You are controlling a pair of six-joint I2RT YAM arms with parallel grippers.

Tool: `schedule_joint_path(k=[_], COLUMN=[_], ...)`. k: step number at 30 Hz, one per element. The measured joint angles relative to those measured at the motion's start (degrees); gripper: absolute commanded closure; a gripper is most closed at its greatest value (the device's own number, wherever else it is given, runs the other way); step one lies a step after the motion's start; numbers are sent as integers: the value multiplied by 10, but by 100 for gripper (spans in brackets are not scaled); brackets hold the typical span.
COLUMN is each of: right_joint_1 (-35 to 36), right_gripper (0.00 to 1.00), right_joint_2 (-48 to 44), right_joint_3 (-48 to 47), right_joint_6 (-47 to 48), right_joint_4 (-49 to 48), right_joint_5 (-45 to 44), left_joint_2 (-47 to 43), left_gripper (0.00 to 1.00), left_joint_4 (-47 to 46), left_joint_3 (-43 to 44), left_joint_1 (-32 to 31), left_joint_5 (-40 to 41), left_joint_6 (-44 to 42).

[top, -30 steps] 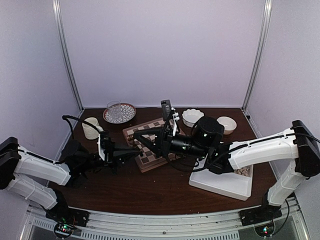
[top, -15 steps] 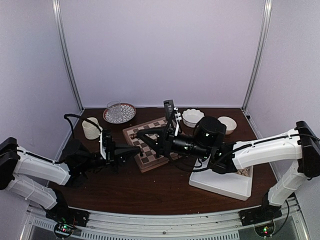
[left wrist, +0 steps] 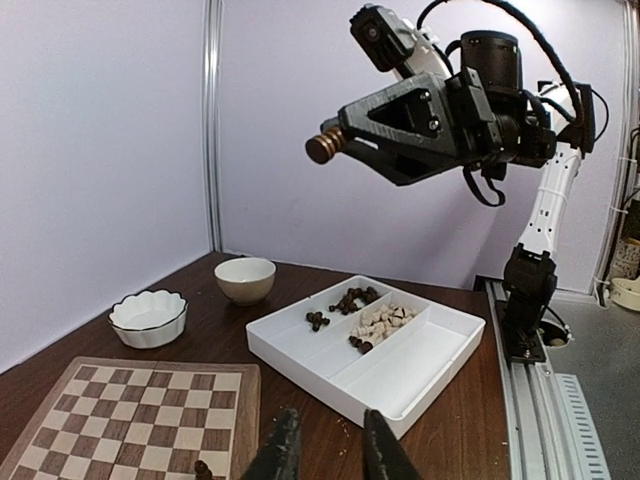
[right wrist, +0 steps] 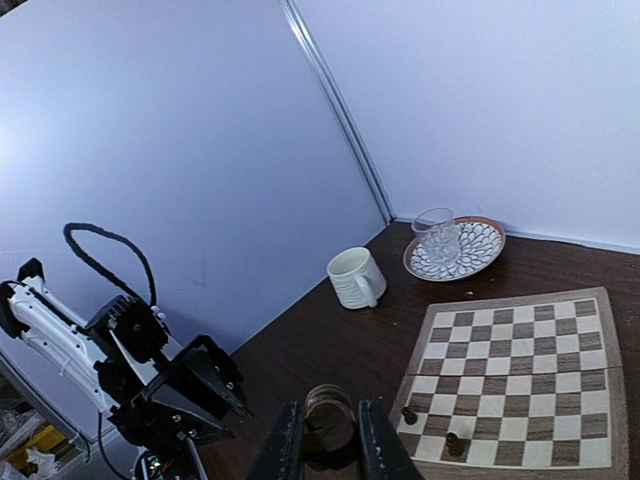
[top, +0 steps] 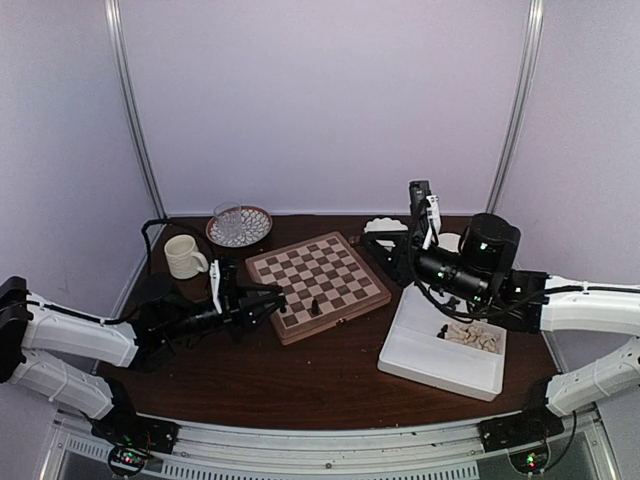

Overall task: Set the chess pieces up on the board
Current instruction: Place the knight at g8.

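Note:
The checkered board [top: 318,276] lies mid-table. In the right wrist view two dark pieces [right wrist: 408,413] stand near the board's [right wrist: 520,370] near-left corner; one shows in the top view [top: 315,306]. My right gripper [top: 372,240] hangs in the air past the board's right side, shut on a dark brown piece [right wrist: 328,425], whose round end shows in the left wrist view [left wrist: 324,147]. My left gripper [top: 272,299] is in the air at the board's near-left edge, open and empty [left wrist: 328,458]. More dark pieces [left wrist: 355,297] and cream pieces [left wrist: 385,320] lie in the white tray [left wrist: 420,370].
The white divided tray [top: 430,370] sits at the right front. A ribbed mug [top: 183,256] and a patterned plate with a glass [top: 238,225] stand at the back left. A scalloped bowl [left wrist: 148,317] and a cream bowl [left wrist: 245,279] stand behind the tray.
My right arm has drawn back from over the board to the right, the board now uncovered. My left gripper has turned a little at the board's edge.

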State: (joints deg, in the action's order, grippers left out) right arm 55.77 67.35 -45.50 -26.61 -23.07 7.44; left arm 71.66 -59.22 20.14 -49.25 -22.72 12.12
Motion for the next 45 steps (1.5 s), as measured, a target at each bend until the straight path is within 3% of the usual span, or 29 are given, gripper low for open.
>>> schedule_joint_path(k=[7, 15, 19, 25, 45], right_joint_1=[-18, -26, -28, -28, -8], right_gripper=[100, 100, 100, 100, 100], right_joint_2=[-32, 81, 151, 227, 474], right_joint_3=[-2, -117, -168, -230, -518], right_joint_6=[49, 78, 86, 100, 158], right_joint_4=[123, 279, 324, 372, 527], right_joint_5=[-70, -117, -114, -107, -98], left_joint_2=[-5, -46, -57, -60, -56], left_gripper=[47, 44, 20, 3, 3], left_joint_4=[62, 186, 243, 314, 423], left_joint_3=[21, 45, 70, 78, 88], left_joint_1=[0, 0, 2, 17, 50], left_joint_5=[22, 78, 116, 179, 362], left_joint_6=[-11, -29, -27, 8, 133])
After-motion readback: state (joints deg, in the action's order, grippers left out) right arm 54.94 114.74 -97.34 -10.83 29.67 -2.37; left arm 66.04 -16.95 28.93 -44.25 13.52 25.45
